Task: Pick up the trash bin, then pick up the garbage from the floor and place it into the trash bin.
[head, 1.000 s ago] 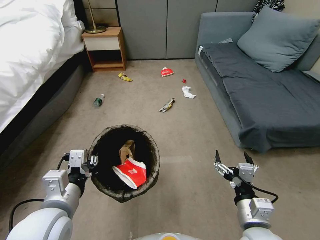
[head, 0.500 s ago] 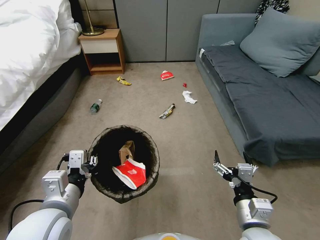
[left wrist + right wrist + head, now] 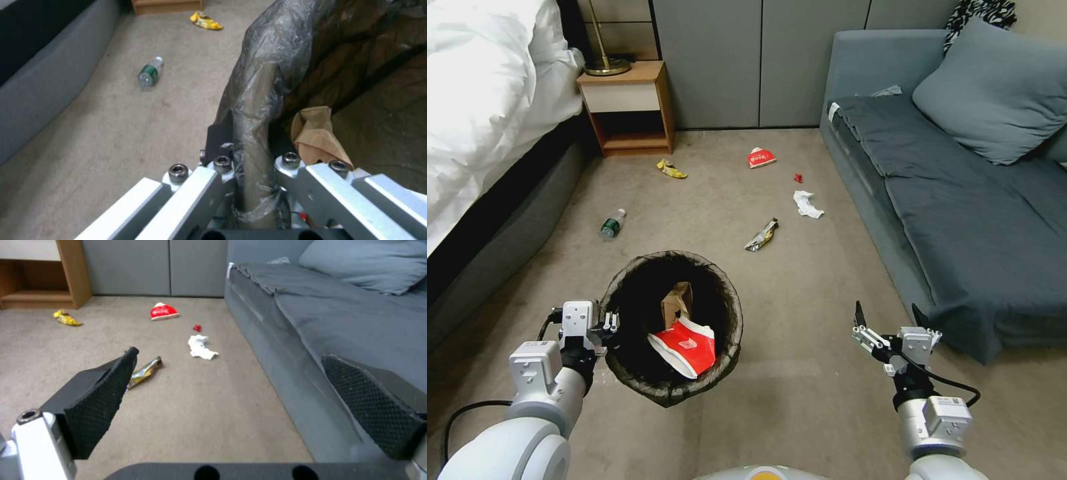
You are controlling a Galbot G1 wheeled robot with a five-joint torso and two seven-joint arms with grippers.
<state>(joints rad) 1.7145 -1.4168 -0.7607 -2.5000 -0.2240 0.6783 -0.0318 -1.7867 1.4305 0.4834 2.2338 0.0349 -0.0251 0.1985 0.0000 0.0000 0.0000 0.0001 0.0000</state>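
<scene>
Head view, bin: the trash bin (image 3: 670, 327) is held up at its rim by the left gripper (image 3: 606, 328), jaws clamped on it.
Inside: red carton (image 3: 684, 347), brown bag (image 3: 676, 303).
Right gripper (image 3: 890, 319): jaws wide, empty.
Left on floor: snack wrapper (image 3: 762, 235), white paper (image 3: 808, 204), red pouch (image 3: 761, 157), bottle (image 3: 612, 223).

1. A bedroom in a home or hotel is indicated by a bed (image 3: 474, 100) covered with a white duvet.
2. A wooden nightstand (image 3: 627, 107) bearing a brass lamp base (image 3: 604, 65) is placed beside it.
3. A grey sofa (image 3: 960, 193) with a cushion (image 3: 994, 87) is set opposite.
4. Beige carpet (image 3: 707, 193) and grey cabinet doors (image 3: 760, 60) are seen.
</scene>
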